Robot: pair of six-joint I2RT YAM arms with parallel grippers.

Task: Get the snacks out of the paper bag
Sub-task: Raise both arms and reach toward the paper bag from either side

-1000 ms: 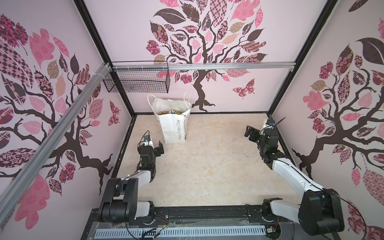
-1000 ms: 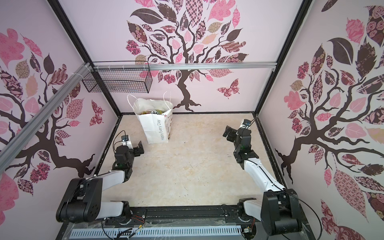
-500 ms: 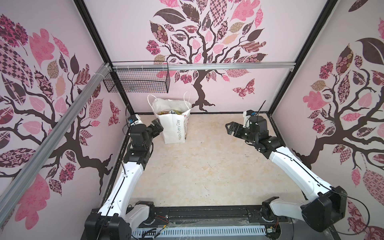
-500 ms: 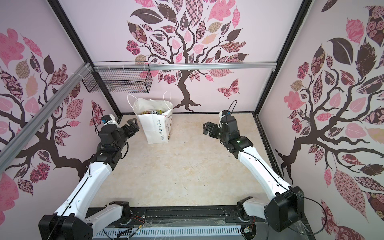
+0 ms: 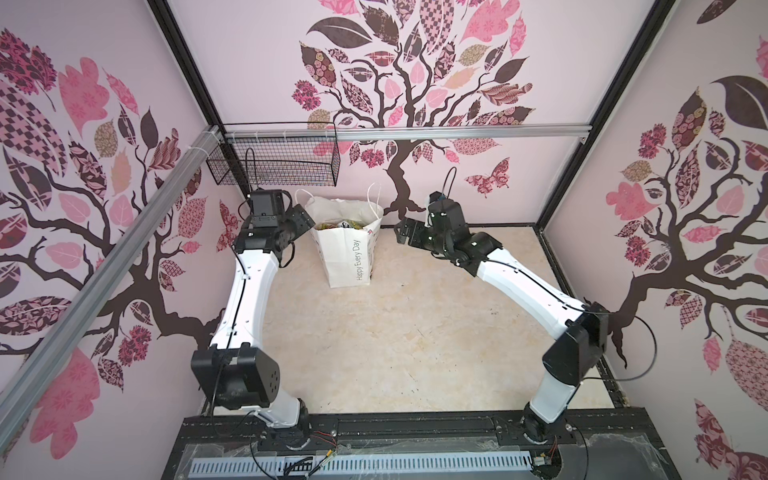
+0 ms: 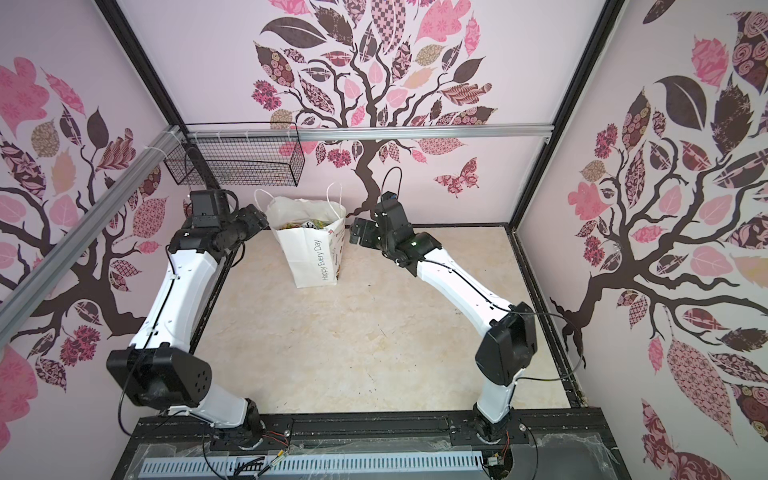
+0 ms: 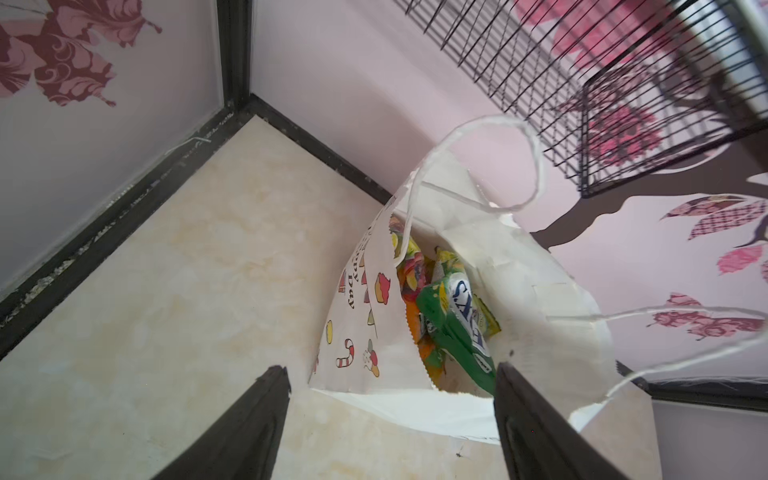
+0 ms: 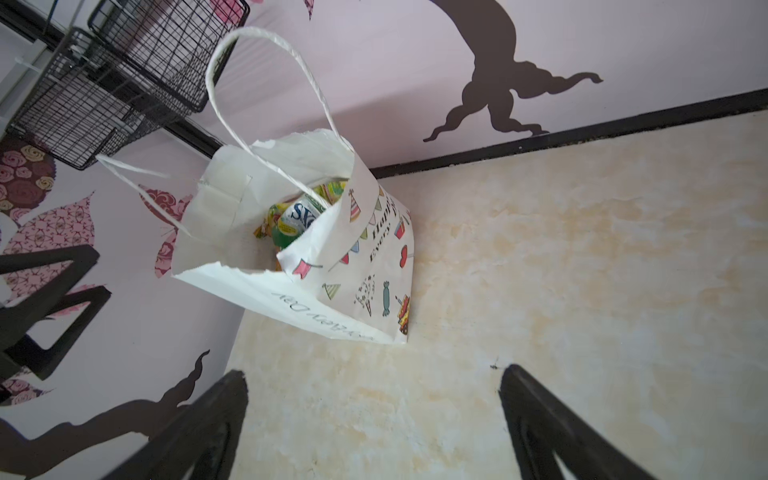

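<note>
The paper bag (image 5: 349, 253) stands upright on the table (image 5: 395, 332) at the far side, left of the middle, near the wire basket (image 5: 274, 164) fixed to the far wall. Its mouth gapes upward, so the snacks (image 7: 453, 316) can be reached from above. They lie packed inside, below the rim, and none is out on the table yet

The left claw (image 7: 390, 368) hovers just beside the bag's left rim with its jaws apart and empty, one finger at the edge of the mouth. It looks lined up to dip in, or to pinch the rim. The right claw (image 8: 372, 371) hangs near the bag's right side without touching it, jaws wide apart and empty, probably placed to steady the bag

The bag is thin white paper, creased and ragged along the rim. Its handles (image 8: 266, 83) of white twisted cord stand up in stiff loops that could snag a finger. So light a bag would likely slide or tip under a push. The snacks are glossy, crinkled plastic in green, yellow and orange, probably slippery and easily crushed. The table is smooth, pale and marbled
</note>
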